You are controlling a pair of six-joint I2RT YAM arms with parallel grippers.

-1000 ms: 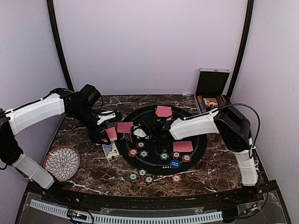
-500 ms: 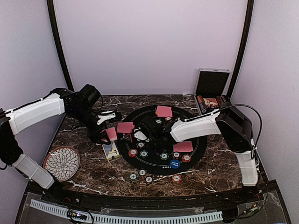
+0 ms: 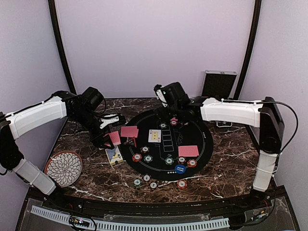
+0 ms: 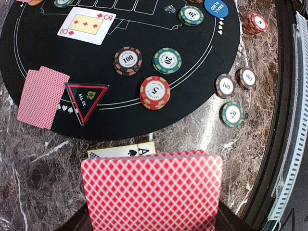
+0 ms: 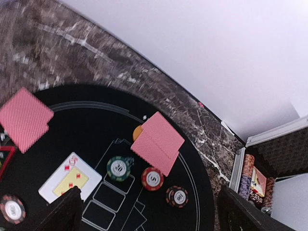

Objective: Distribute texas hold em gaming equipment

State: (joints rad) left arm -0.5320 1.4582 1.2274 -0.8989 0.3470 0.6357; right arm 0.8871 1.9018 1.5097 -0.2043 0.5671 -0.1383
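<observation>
1. Nearest me, off the black mat (image 3: 204, 140) and toward the near edge of the surface (image 3: 231, 159), four loose chips (image 3: 147, 178) lie in a ragged row. The flower-patterned plate (image 3: 63, 168) sits at the near-left corner.
2. On the mat's near part I see the blue button disc (image 3: 180, 169), with red and green chips (image 3: 148, 158) just behind it. A face-down pair of cards (image 3: 188, 151) lies toward the mat's right edge.
3. My left pincer (image 3: 109, 139) is clamped tight on the red-backed deck (image 4: 151, 190), just off the mat's left edge. A face-up ace (image 3: 114, 155) lies on the surface beneath it.
4. Mid-mat lies a face-up diamond card (image 3: 154, 135). A second face-down pair (image 3: 129, 131) lies at the mat's left edge, beside a black triangular marker (image 4: 86, 98).
5. My right pincer (image 5: 151, 211) hangs over the mat's far part, its fingers spread wide with nothing between them. Below it lie a third face-down pair (image 5: 158, 143) and three chips (image 5: 152, 178).
6. The chip case (image 3: 219, 84) stands at the far-right corner.
</observation>
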